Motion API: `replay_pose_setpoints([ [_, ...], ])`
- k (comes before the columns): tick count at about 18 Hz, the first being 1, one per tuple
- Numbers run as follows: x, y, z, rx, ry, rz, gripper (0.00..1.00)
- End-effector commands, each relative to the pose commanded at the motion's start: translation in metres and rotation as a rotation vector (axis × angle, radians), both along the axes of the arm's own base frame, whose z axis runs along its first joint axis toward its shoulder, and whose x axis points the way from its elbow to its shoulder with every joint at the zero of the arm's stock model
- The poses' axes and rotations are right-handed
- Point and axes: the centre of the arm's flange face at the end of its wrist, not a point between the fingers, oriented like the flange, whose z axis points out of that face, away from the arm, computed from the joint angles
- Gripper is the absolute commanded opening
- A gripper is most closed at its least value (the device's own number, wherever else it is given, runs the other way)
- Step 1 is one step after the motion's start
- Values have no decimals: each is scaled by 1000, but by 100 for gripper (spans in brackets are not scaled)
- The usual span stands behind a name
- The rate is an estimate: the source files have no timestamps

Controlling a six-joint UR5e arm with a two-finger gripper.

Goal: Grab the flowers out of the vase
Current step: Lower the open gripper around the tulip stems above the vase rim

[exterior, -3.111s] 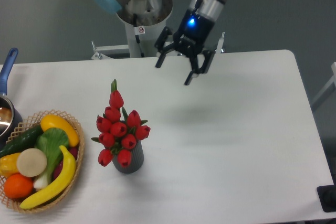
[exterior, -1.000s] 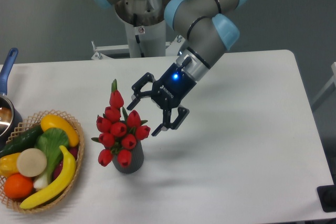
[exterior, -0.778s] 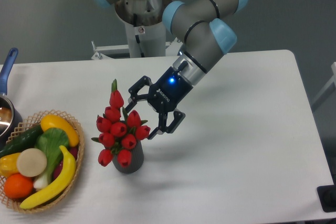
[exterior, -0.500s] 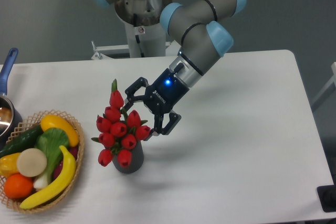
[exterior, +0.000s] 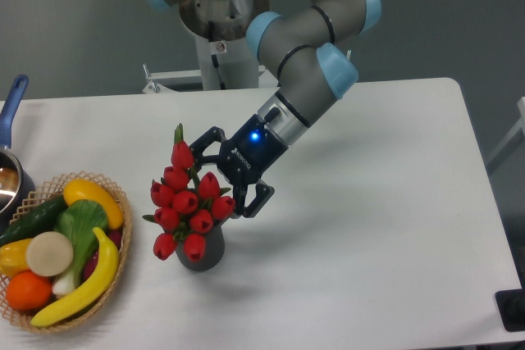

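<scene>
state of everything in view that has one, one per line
two-finger tool: open, jaws either side of the bunch's upper right buds
red artificial tulips: standing in the vase
dark grey ribbed vase: upright on the table
wicker basket: full of fruit and vegetables

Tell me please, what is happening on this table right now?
A robot arm is reaching for the bunch of red artificial tulips with green leaves, which stands in a small dark grey ribbed vase on the white table. Its black two-finger gripper is open, with its fingers at the upper right side of the bunch, one on each side of the top buds. Nothing is lifted yet; the flowers sit in the vase. At the left, a wicker basket of toy fruit and vegetables is not involved.
</scene>
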Motion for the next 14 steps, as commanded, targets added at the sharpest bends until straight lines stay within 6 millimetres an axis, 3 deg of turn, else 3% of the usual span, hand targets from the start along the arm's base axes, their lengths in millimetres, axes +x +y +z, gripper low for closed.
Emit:
replay_pose_setpoints([
  [8,1,8,-1,3,5,-14,100],
  [9,1,8,0,6,6,-14,97],
  [10,1,8,0,6,6,-14,85],
  [14,1,9,0,7,5,-14,69],
])
